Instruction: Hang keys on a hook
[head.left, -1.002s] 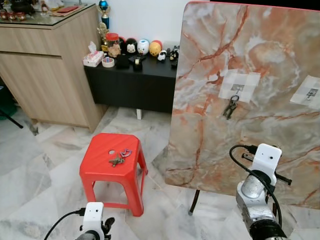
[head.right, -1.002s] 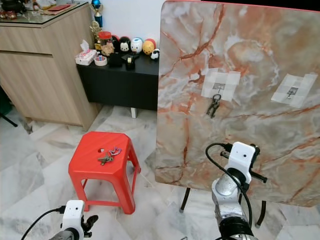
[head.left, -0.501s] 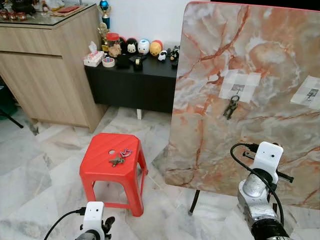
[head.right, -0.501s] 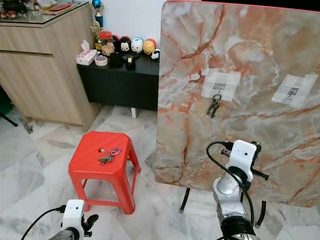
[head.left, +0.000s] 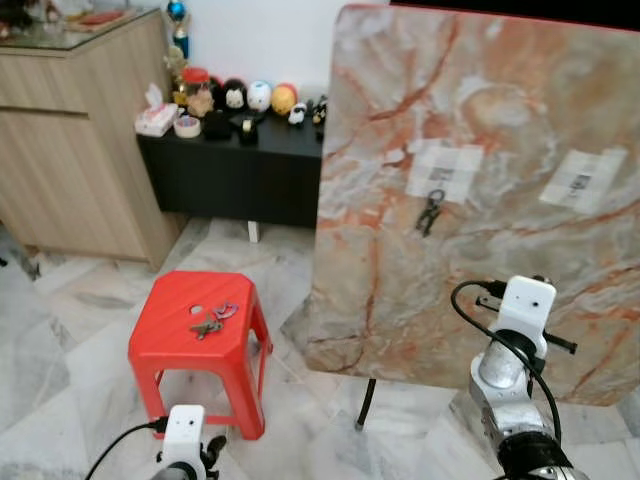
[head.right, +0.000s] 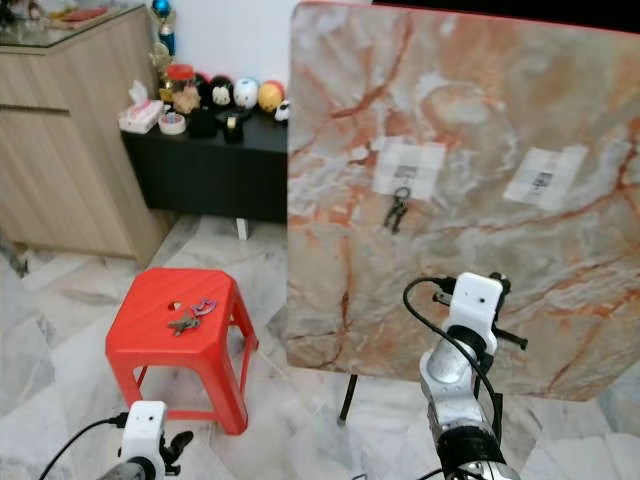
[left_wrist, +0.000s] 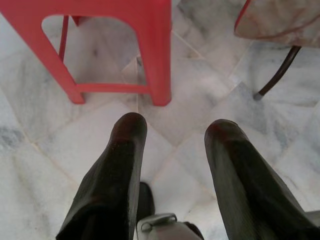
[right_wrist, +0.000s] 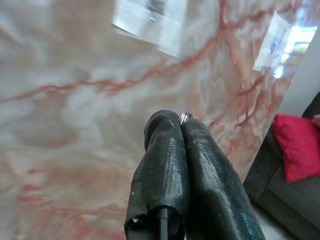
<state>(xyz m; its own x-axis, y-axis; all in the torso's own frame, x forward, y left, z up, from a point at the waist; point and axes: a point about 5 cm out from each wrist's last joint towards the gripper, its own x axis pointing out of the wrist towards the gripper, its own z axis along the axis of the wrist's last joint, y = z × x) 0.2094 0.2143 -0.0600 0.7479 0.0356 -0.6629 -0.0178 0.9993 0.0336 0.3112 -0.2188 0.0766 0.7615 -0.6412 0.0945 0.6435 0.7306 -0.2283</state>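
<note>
A tall marble-patterned board with orange veins (head.left: 480, 180) stands upright on thin dark legs on the pale marble floor (head.left: 60, 350). A dark bunch of keys (head.left: 431, 212) hangs on it from a hook on a white taped patch (head.left: 443, 170); a second taped patch (head.left: 581, 181) sits well to the right. Another bunch of keys (head.left: 212, 320) lies on the red plastic stool (head.left: 200, 340). The right tool (right_wrist: 181, 125) is raised before the board, fingers pressed together with a small silver ring (right_wrist: 185, 117) at the tips. The left tool (left_wrist: 172, 150) hangs low over the floor, fingers spread apart.
</note>
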